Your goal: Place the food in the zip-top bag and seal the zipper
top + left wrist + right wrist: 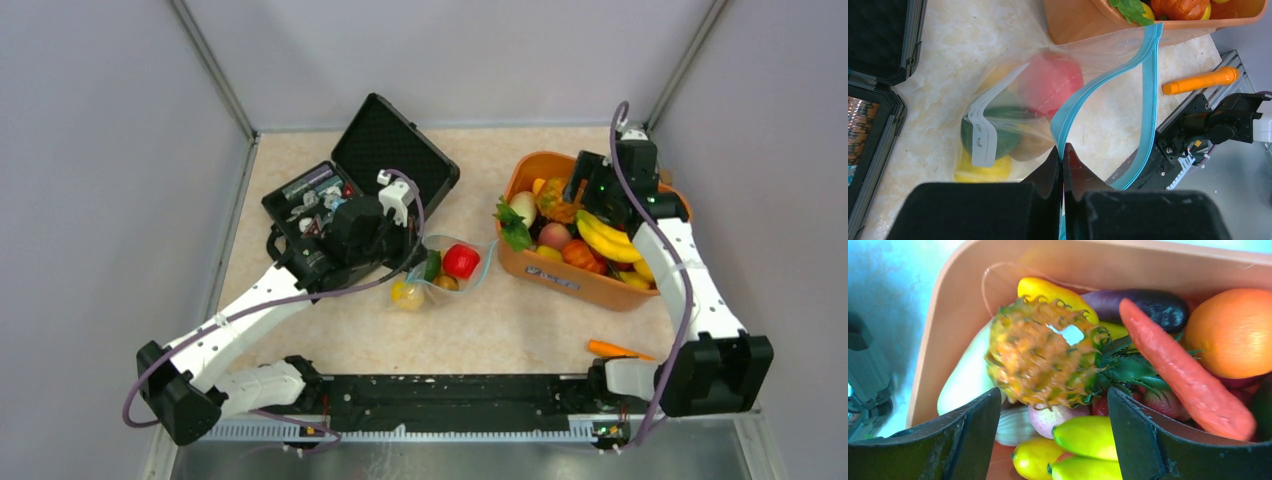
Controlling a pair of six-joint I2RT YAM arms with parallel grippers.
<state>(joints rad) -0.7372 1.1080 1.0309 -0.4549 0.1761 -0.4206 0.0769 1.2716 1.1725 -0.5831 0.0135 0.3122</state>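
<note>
Between case and basket: zip-top bag, mouth toward basket.

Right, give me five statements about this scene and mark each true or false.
1. The left gripper is shut on the zip-top bag's zipper. True.
2. The zip-top bag is empty. False: a red toy fruit and others lie inside.
3. The right gripper hangs open over the toy pineapple in the orange basket. True.
4. The black case is closed. False: its lid stands open.
5. The zipper is sealed. False: the mouth gapes.
</note>
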